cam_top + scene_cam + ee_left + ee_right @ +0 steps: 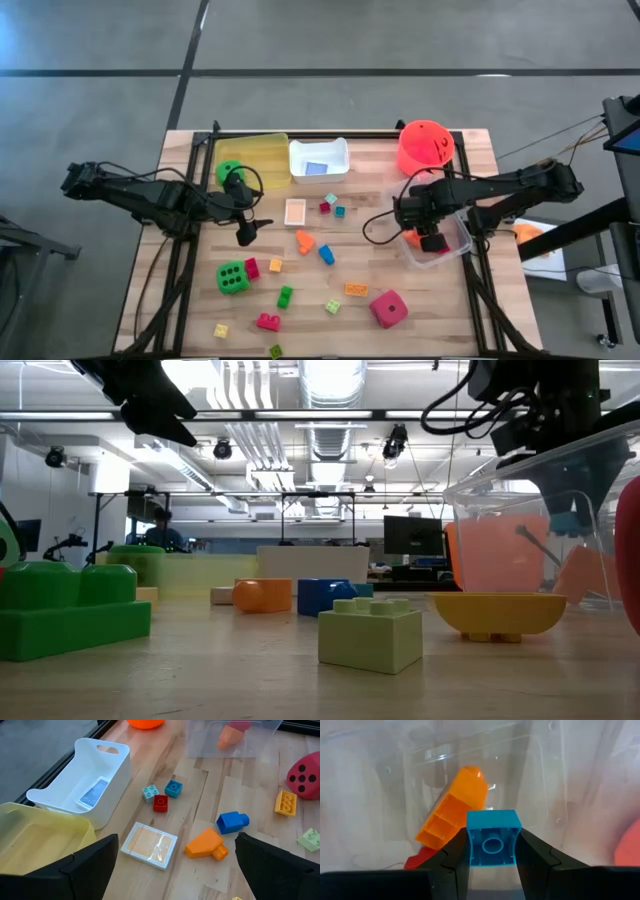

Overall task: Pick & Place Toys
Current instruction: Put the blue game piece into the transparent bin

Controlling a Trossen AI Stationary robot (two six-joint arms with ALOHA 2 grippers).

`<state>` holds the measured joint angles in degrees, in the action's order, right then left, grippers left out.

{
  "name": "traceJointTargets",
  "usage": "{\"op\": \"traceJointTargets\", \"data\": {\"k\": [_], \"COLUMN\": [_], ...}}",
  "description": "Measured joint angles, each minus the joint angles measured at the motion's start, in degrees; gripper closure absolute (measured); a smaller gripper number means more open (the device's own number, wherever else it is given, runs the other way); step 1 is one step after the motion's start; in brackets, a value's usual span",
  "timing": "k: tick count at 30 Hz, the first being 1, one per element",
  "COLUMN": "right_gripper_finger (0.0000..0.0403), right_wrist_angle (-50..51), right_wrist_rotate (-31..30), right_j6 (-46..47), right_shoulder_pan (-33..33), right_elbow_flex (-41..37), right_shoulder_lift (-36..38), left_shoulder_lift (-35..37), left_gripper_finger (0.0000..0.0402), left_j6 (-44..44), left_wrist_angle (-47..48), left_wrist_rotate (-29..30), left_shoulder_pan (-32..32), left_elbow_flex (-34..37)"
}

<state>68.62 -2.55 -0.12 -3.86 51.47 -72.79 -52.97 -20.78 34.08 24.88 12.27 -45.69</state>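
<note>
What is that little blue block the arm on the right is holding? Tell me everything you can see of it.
The blue brick is a small, square, glossy plastic piece in light blue. Its hollow underside, with one round tube in the middle, faces the wrist camera. The right gripper pinches it between its two dark fingers, one on each side. It hangs inside the clear tray, just in front of an orange brick lying there.

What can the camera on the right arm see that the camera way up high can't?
Only the right wrist view shows the right gripper jaws shut on a blue brick. Only the high view shows the left gripper, open above the table, plus green dice and the white tray. Both show the clear tray holding an orange brick.
</note>
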Motion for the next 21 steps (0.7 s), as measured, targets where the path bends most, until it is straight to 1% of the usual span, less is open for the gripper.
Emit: {"op": "traceJointTargets", "data": {"k": [5, 8, 11, 21], "right_gripper_finger": [0.0288, 0.0288, 0.0288, 0.0288], "right_wrist_angle": [-2.38, -3.34, -3.44, -4.36], "right_wrist_rotate": [0.27, 1.57, 1.53, 1.09], "right_j6": [0.26, 2.0, 3.82, 5.94], "right_shoulder_pan": [0.88, 2.4, 4.2, 9.52], "right_elbow_flex": [-1.75, -3.05, -3.81, -3.05], "right_shoulder_lift": [0.0, -0.02, 0.0, 0.37], "left_shoulder_lift": [0.0, 0.0, 0.0, 0.0], "left_gripper_finger": [0.0016, 0.0016, 0.0016, 0.0016], "left_j6": [0.0, 0.0, 0.0, 0.0], "left_wrist_angle": [0.0, 0.0, -0.02, 0.0], "left_wrist_rotate": [0.0, 0.0, 0.0, 0.0], "left_shoulder_pan": [0.0, 0.0, -0.04, -0.04], "left_elbow_flex": [0.0, 0.0, 0.0, 0.0]}}
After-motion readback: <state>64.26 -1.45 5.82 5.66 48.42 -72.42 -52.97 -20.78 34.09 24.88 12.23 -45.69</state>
